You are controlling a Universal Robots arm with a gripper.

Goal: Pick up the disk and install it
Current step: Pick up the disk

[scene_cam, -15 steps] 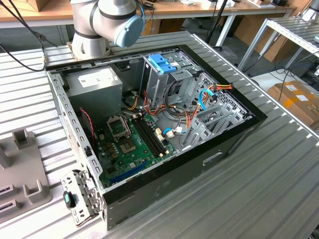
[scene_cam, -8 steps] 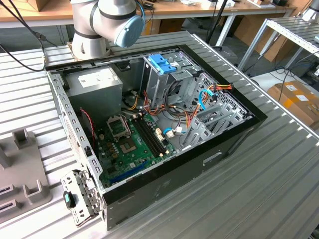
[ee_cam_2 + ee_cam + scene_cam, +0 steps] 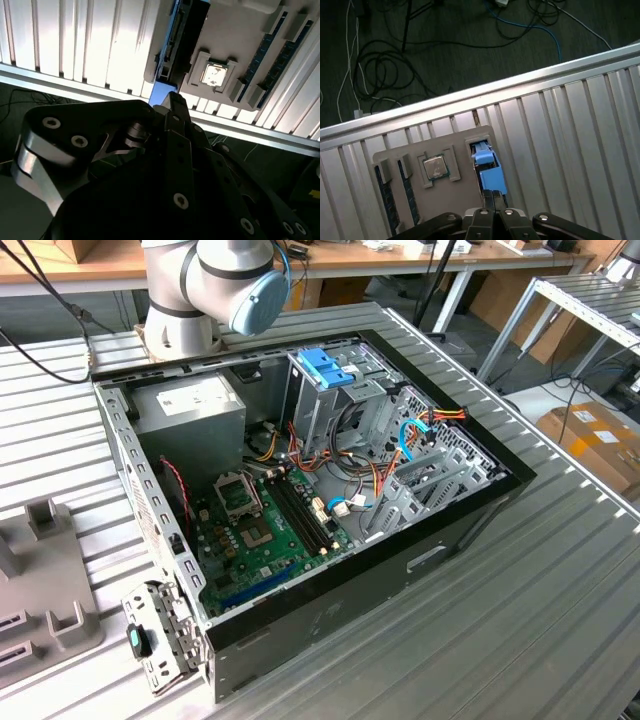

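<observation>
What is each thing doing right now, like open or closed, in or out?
disk: on edge in the grey tray's slot, not installed.
computer case: on its side, open.
processor chip: flat in a tray pocket.
memory sticks: on edge in tray slots.
gripper: at the disk's blue end.

In the exterior view the ribbed worktop lies bare from 3 to 6 o'clock of the open computer case, leaving wide room to pass. Inside the case, the drive cage with its blue latch stands tall at 12 o'clock. The power supply fills 10 o'clock and loose cables crowd 3 o'clock. The motherboard lies low at 7 o'clock with open air above it. The robot arm blocks 11 o'clock beyond the case. A grey fixture sits at 9 o'clock. In the first wrist view the disk stands on edge in that fixture, with a processor chip just beside it and memory sticks further along. Bare worktop flanks the disk's other side.
</observation>
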